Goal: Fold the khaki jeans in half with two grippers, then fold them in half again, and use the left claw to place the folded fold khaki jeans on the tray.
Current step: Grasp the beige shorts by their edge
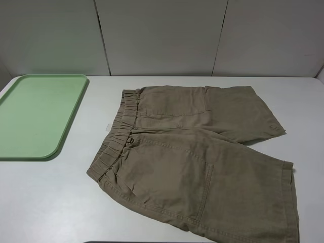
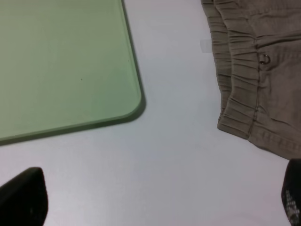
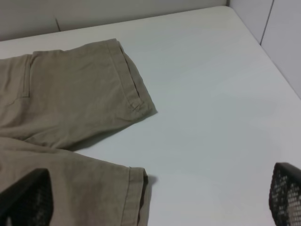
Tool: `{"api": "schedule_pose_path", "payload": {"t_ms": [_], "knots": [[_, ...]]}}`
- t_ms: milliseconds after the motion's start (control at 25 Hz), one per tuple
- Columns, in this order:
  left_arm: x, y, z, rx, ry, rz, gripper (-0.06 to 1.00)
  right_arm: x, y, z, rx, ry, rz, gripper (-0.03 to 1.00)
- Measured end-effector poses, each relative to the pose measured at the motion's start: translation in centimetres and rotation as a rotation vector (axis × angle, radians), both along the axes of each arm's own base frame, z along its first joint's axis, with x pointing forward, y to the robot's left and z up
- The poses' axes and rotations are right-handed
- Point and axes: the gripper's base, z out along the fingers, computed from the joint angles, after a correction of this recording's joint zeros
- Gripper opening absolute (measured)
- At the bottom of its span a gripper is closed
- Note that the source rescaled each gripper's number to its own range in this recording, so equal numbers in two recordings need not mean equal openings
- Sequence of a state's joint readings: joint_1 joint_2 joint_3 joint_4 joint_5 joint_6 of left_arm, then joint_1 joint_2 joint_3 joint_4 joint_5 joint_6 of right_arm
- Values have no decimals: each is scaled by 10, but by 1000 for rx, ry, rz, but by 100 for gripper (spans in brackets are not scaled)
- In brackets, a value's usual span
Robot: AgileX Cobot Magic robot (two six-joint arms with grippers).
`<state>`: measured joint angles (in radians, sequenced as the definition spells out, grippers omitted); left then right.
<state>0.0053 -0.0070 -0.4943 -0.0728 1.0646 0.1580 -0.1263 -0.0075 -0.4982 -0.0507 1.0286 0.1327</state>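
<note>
Pale green tray (image 1: 35, 116): it lies bare at the left end of the counter (image 1: 50, 202), well apart from the garment. It is judged to be kept on that side so that the final placing falls to the left arm.
Left claw (image 2: 157, 200): only the two dark tips are seen, at the edges of the wrist view. The jaws are spread wide and nothing is held. It hangs over bare counter between the tray's corner and the waistband, which is judged a ready post for taking that end.
Waistband (image 1: 114, 139): the gathered elastic edge is turned toward the tray. A small metal ring (image 2: 265, 59) is seen just inside it, and a small white label (image 2: 205, 45) shows at its outer edge.
Khaki jeans (image 1: 192, 152): they are spread flat and unfolded in the middle and right of the counter, clear of the tray. No fold has been made yet. The flat lay is judged to leave both ends free to be lifted.
Leg hems (image 3: 134, 89): both legs are pointed right, the nearer one running out of the high view at the bottom.
Right claw (image 3: 155, 197): the jaws are wide apart and empty. It is held above the near leg's hem, judged to be the matching post for the first fold.
</note>
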Motion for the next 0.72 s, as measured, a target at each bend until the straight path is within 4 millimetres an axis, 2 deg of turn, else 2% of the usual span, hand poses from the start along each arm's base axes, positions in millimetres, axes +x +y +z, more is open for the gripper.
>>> {"api": "schedule_pose_path", "payload": {"t_ms": [720], "knots": [[0,0,0,0,2,0,100,0,0,0,0,0,0,100]]}}
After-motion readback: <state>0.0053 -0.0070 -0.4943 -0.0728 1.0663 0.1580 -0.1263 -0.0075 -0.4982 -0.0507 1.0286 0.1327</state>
